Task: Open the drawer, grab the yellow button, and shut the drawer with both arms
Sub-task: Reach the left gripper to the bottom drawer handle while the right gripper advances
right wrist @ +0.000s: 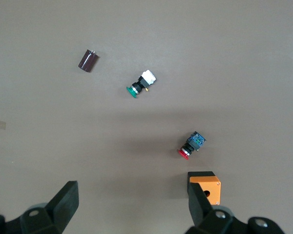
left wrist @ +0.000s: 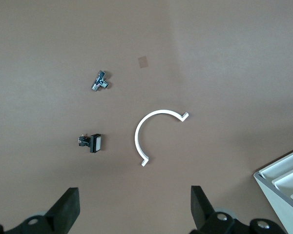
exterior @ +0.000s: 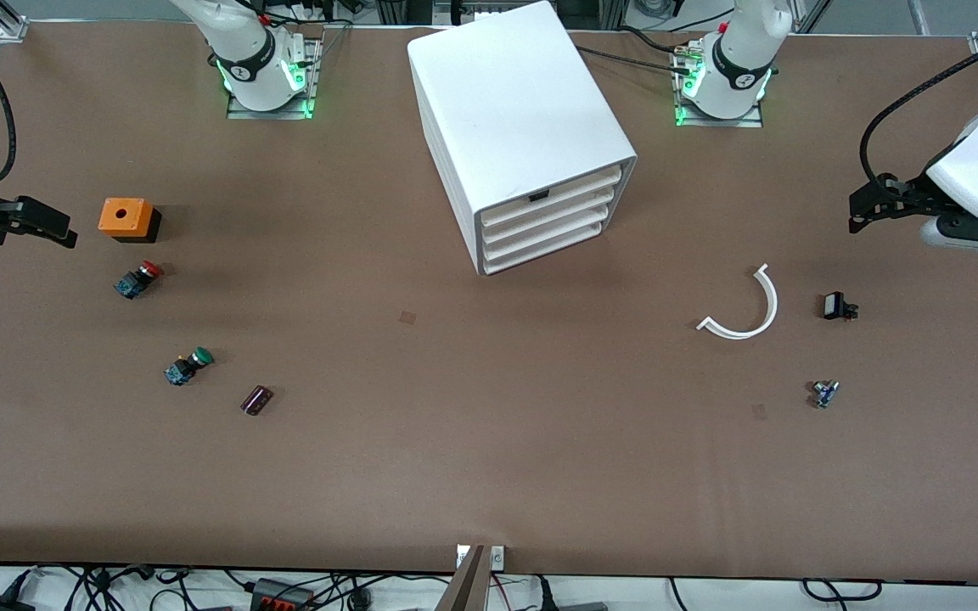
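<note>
The white cabinet stands at the back middle of the table, and its corner shows in the left wrist view. Its uppermost drawer is shut, as are the three lower ones. The yellow-orange button is hidden. My left gripper is open and empty in the air over the left arm's end of the table; in its wrist view the jaws stand wide apart over the table. My right gripper is open and empty over the right arm's end, beside an orange box; its wrist view shows the same.
Toward the right arm's end lie an orange box, a red-capped button, a green-capped button and a dark cylinder. Toward the left arm's end lie a white curved strip, a black part and a metal part.
</note>
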Available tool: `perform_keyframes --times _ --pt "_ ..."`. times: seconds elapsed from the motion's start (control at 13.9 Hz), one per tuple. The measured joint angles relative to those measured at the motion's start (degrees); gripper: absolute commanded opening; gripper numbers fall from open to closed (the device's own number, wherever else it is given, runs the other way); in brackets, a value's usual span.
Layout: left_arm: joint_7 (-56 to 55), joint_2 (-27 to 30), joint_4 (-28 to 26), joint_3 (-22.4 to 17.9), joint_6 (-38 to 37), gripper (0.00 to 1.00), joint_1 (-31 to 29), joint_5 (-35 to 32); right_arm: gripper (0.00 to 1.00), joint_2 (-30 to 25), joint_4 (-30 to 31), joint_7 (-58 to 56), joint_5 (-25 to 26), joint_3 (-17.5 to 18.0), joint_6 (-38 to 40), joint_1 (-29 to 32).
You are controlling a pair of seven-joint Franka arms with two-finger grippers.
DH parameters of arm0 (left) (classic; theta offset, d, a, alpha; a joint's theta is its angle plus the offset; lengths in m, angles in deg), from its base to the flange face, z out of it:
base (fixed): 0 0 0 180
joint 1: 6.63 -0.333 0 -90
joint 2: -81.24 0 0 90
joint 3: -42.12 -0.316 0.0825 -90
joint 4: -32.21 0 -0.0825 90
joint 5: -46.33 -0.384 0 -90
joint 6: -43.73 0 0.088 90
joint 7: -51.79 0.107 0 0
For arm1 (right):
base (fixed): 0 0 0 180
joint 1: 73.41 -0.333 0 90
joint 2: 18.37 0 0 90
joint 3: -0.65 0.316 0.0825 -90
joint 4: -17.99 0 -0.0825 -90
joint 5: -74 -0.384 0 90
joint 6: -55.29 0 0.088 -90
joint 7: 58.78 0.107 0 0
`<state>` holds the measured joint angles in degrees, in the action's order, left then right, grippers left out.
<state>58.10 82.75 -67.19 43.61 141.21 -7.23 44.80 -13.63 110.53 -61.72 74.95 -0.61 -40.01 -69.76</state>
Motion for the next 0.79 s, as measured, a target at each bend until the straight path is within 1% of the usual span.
perform_keyframes --times 0.5,0.79 --pt "0.0 -0.3 0.0 0.1 0.0 1.00 0.1 0.0 1.00 0.0 0.0 0.0 0.0 0.2 -0.3 0.0" --pt "0.5 -2.0 0.0 0.8 -1.4 1.00 1.2 0.0 1.00 0.2 0.7 0.0 0.0 0.4 -0.3 -0.5"
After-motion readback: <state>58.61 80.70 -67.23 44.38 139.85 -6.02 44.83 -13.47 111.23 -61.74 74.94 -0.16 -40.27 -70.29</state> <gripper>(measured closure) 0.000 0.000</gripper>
